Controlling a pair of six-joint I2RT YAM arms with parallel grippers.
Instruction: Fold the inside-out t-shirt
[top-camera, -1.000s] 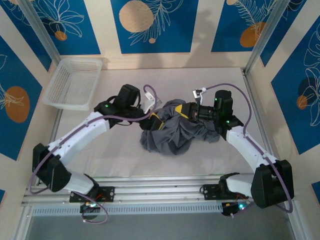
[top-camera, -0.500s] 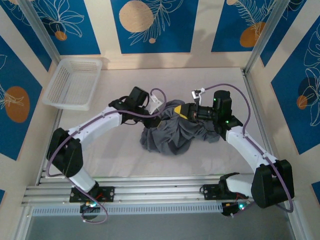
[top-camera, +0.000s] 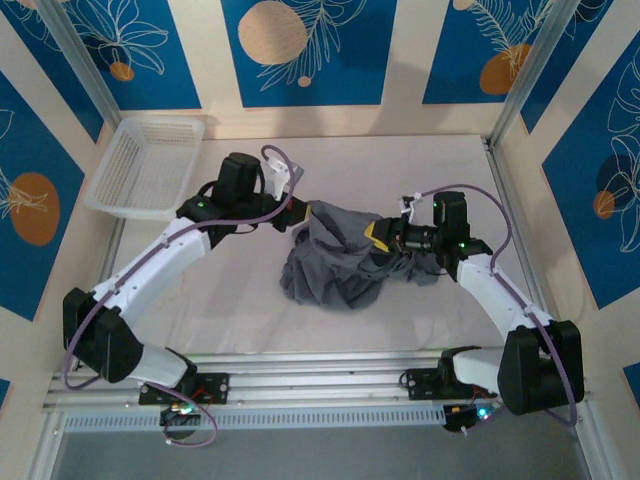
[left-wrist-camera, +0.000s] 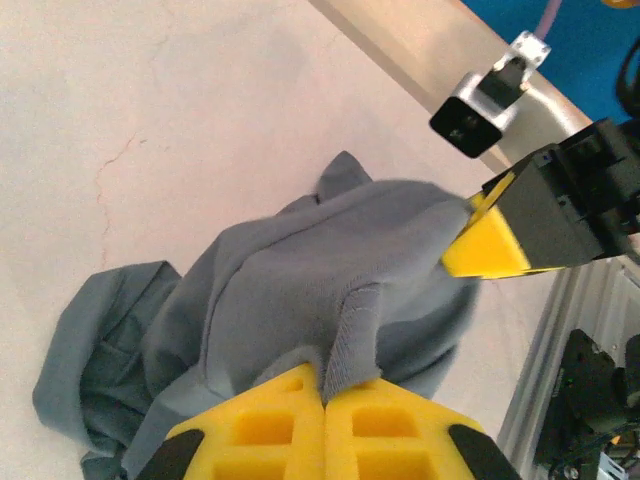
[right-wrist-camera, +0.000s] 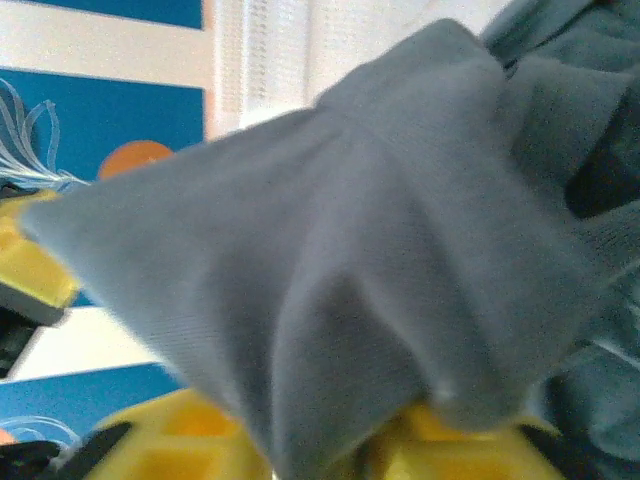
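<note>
matt soft cloth t-shirt (top-camera: 335, 262), plastic basket (top-camera: 147, 166)

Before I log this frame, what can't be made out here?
Top view: the t-shirt is bunched in a heap, so its collar, sleeves and hem are buried in its own folds.
Right wrist view: blurred cloth drapes over the right claw and hides its fingertips.
Left wrist view: the bottom edge cuts off the left claw behind its pinch on the fabric.
</note>
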